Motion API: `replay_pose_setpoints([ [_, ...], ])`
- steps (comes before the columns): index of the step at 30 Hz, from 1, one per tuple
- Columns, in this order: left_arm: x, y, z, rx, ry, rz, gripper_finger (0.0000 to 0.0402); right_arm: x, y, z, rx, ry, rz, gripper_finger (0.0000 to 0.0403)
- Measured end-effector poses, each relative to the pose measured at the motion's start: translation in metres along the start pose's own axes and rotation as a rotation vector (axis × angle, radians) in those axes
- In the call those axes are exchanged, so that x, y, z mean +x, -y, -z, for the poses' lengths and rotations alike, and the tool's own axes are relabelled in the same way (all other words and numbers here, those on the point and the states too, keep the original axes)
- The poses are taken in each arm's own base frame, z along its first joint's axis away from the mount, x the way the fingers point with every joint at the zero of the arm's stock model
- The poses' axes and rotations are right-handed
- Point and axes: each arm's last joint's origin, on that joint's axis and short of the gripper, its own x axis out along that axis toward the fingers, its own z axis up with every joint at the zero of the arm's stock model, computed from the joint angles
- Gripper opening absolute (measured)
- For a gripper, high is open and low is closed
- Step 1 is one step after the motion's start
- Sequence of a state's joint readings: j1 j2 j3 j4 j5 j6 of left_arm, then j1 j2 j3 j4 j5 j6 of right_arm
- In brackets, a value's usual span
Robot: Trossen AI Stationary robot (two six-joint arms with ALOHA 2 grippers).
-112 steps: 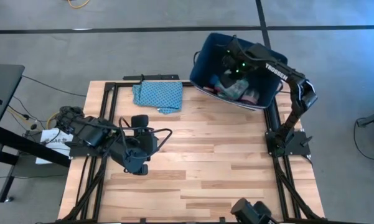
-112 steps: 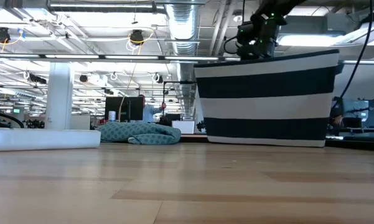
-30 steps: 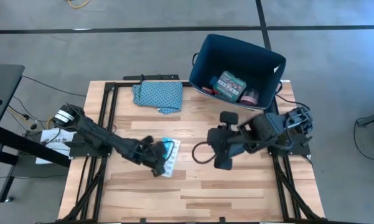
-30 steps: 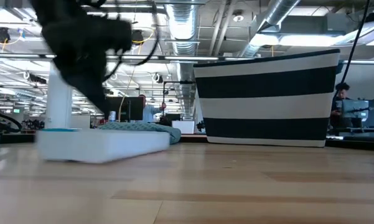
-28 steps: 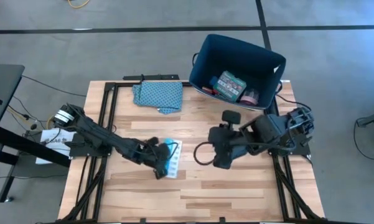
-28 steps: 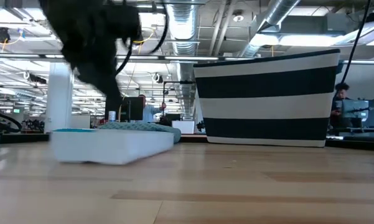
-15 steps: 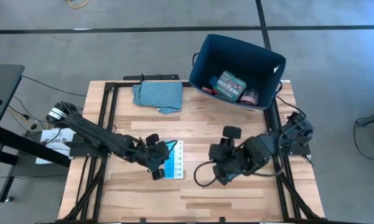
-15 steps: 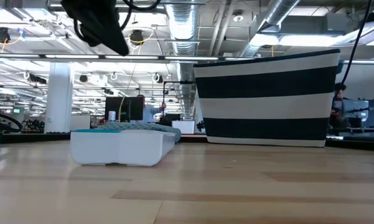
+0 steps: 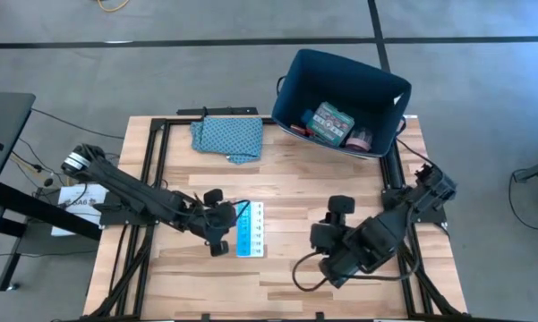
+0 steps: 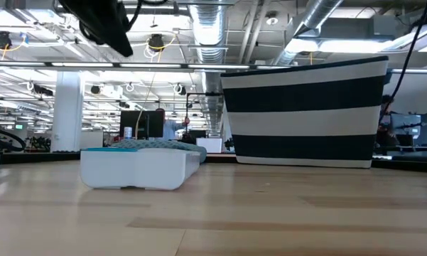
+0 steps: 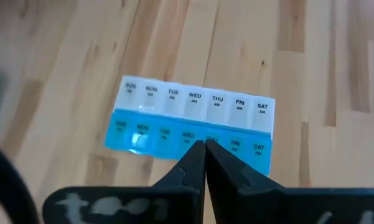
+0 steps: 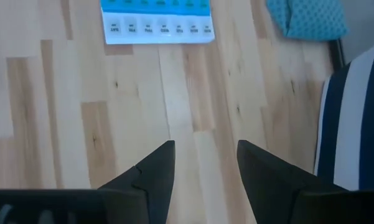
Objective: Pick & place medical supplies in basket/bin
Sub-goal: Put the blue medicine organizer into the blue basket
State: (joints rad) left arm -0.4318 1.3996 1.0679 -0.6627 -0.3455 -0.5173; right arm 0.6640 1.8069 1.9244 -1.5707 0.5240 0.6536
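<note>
The left gripper point(image 9: 217, 229) has let go of the blue-white pill organizer point(image 9: 250, 229) after sliding it toward mid-counter; it now sits just left of it, fingers pressed together and empty. The organizer lies flat on the counter point(image 9: 286, 192), near the middle, within the right arm's reach. The right gripper point(image 9: 333, 240), which has swung back from the navy bin point(image 9: 376, 85) at the far right corner, hangs to the organizer's right, fingers spread and empty. Bare wood lies between them; the folded cloth point(image 9: 227, 137) stays clear at the far edge.
</note>
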Motion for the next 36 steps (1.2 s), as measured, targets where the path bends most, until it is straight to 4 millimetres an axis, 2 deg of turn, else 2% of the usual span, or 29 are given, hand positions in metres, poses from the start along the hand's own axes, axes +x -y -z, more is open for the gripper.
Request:
replay_pose_setpoints([
  [6,-0.029,-0.016,-0.002,0.106,0.071,-0.058,0.0000,-0.019,0.008,0.008,-0.003,0.049,-0.032,0.0171],
  [10,-0.036,-0.023,0.003,0.219,0.046,-0.133,0.0000,-0.026,0.020,0.014,-0.014,0.089,-0.008,0.0171],
  [15,-0.023,-0.025,0.018,0.352,-0.008,-0.124,0.0000,-0.026,0.042,0.034,-0.002,0.091,0.010,0.0171],
  [18,-0.006,-0.018,0.028,0.422,0.037,0.005,0.0000,-0.022,0.051,0.049,0.079,0.125,-0.023,0.0171],
  [20,0.005,-0.013,0.034,0.434,0.101,0.082,0.0000,-0.016,0.050,0.057,0.132,0.190,-0.080,0.0171],
  [24,0.023,-0.011,0.048,0.393,0.238,0.136,0.0000,0.007,0.033,0.065,0.262,0.379,-0.254,0.0169],
  [28,0.039,-0.018,0.063,0.286,0.329,0.136,0.0000,0.042,0.009,0.069,0.369,0.519,-0.366,0.0171],
  [33,0.052,-0.026,0.085,0.165,0.369,0.159,0.0000,0.093,-0.012,0.057,0.530,0.663,-0.430,0.0173],
  [36,0.057,-0.032,0.096,0.099,0.366,0.132,0.0000,0.121,-0.017,0.045,0.608,0.676,-0.424,0.0170],
])
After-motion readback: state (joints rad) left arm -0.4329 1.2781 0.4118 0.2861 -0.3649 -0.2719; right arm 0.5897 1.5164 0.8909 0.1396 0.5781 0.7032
